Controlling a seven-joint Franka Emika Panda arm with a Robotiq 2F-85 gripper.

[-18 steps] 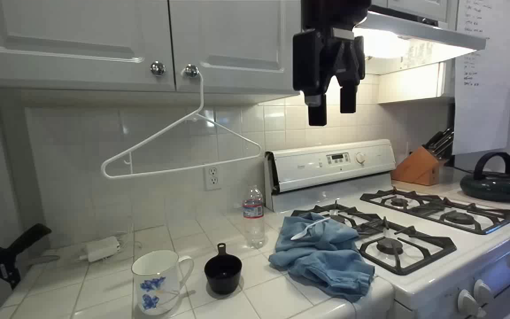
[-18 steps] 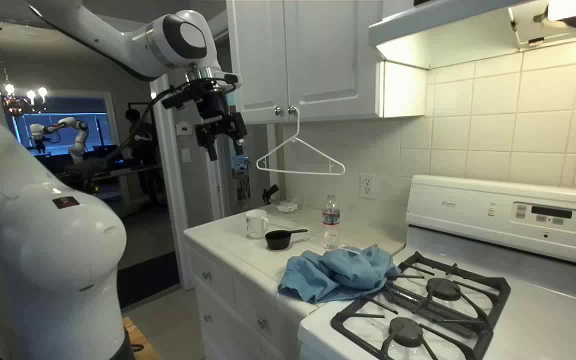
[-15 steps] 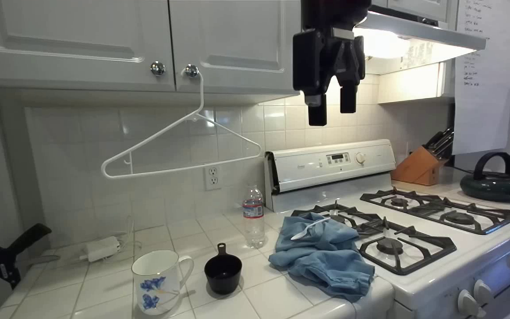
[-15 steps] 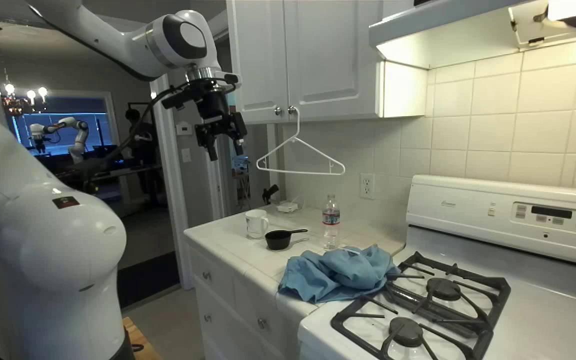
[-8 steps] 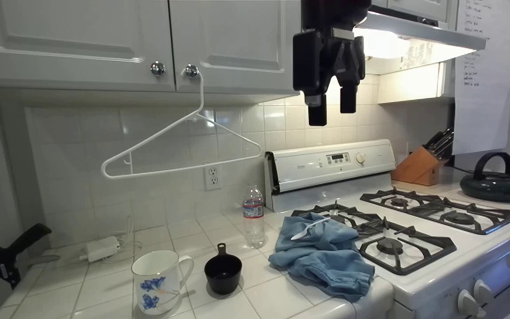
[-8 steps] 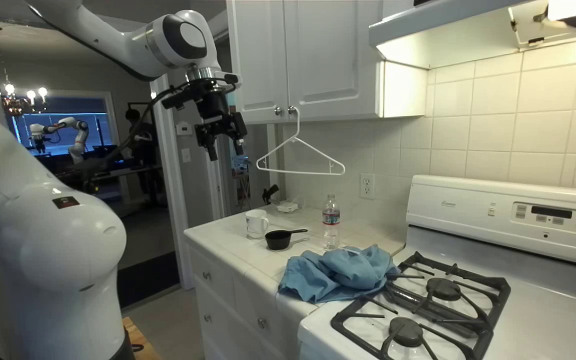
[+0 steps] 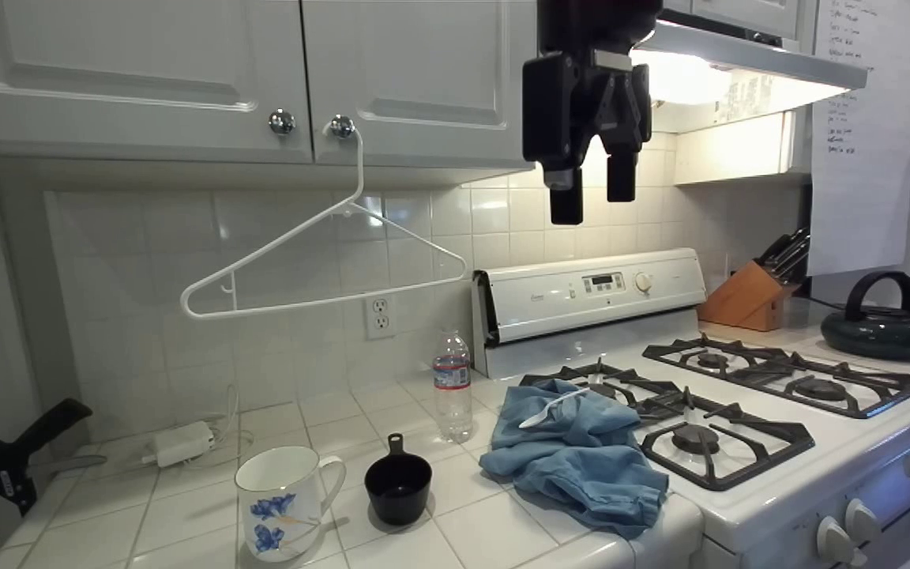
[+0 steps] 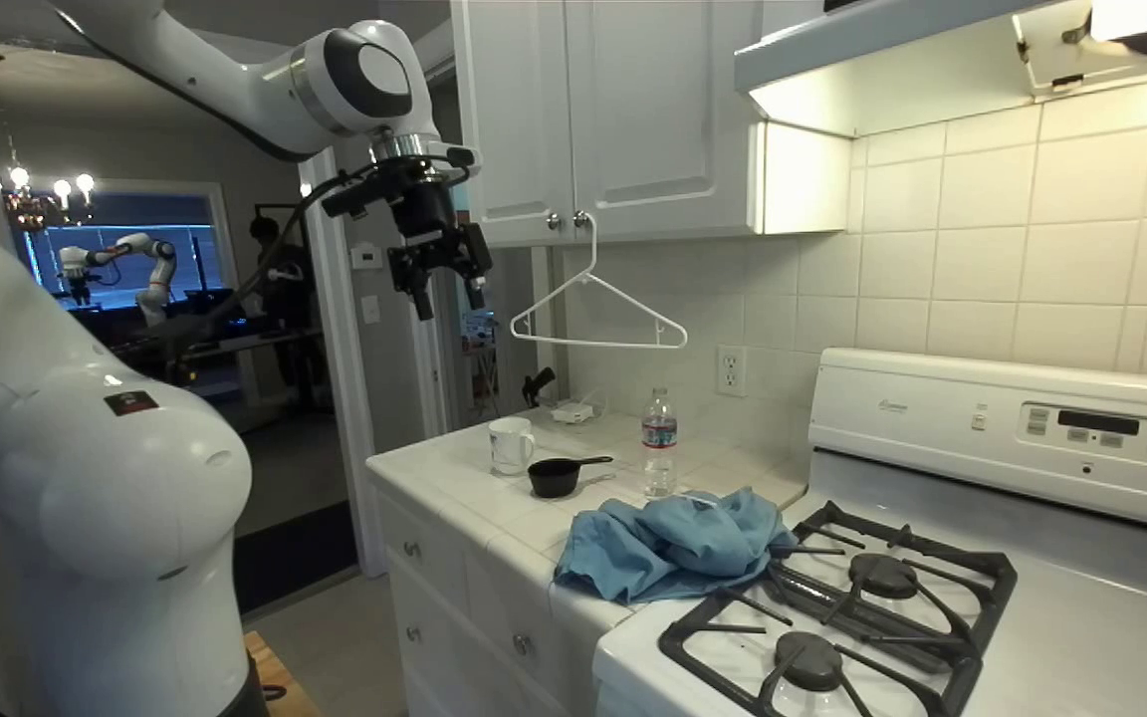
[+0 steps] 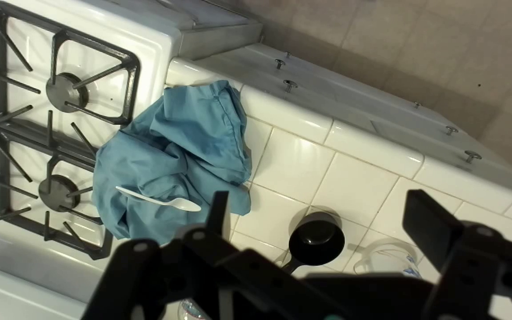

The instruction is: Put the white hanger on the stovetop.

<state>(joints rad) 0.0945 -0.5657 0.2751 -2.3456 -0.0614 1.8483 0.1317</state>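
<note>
In an exterior view: toward eleven o'clock, white cabinet doors point(image 7: 415, 47); toward seven, a white tiled tabletop point(image 7: 486, 531); toward four, the black-grated stovetop point(image 7: 842, 444). Next, the white hanger point(image 7: 329, 301), hung from one of those doors above the tabletop, with the stovetop well apart at four o'clock. A crumpled blue cloth point(image 7: 581, 482), across the seam between tabletop and stovetop. Then the black tool point(image 7: 594, 197), with jaws spread wide apart, pointing to six o'clock, apart from the hanger in both exterior views. Farther back, a dark kettle point(image 7: 881, 336), with a wooden knife block point(image 7: 747, 300) toward its nine o'clock. On the tabletop, an upright clear bottle point(image 7: 453, 375) at the cloth's ten o'clock, a flowered mug point(image 7: 281, 506), and at the mug's three o'clock a black measuring cup point(image 7: 398, 490). Last, a white spoon point(image 7: 536, 419) on the cloth and a silver knob point(image 7: 341, 125) with the hanger hooked over it.
</note>
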